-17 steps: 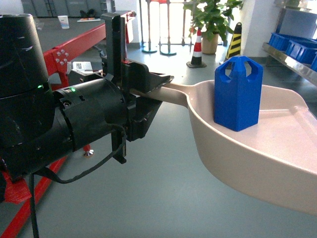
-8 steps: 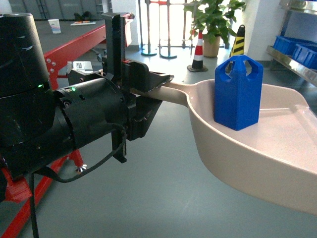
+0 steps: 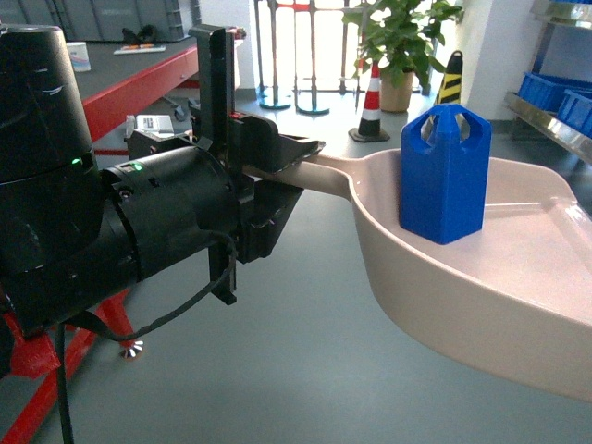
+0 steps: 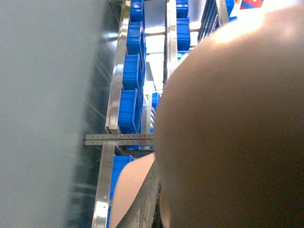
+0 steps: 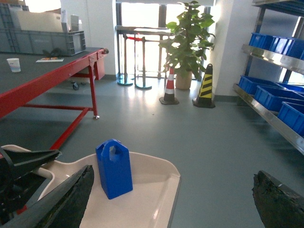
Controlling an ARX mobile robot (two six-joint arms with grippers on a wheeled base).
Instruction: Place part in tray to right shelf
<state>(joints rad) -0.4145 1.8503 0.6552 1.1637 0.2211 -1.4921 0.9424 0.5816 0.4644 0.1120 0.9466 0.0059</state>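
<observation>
Near the handle end of the tray (image 3: pixel 518 277), just inside its curved back rim, the part (image 3: pixel 445 173) stands upright on the flat floor of the scoop, clear of the straight front lip. The left gripper (image 3: pixel 291 176) is pinched on the tray's long flat handle and holds the scoop out roughly level over the floor, which is probably why the block rides square and untipped: any slant toward the open lip would let it slide off.

The head view shows the clamp and the block closely but catches only a corner of the right shelf (image 3: pixel 546 116) at the right edge. The right wrist view gives what it lacks: the shelf (image 5: pixel 270 116) running along the right wall with blue crates (image 5: pixel 273 97) on it, well apart from the tray, so the carry is not yet finished. There the right gripper (image 5: pixel 173 199) hangs spread wide with nothing between its fingers. The left wrist view is mostly filled by the tray's pale underside; the rack behind it is likely the same shelf, though the angle is poor.
</observation>
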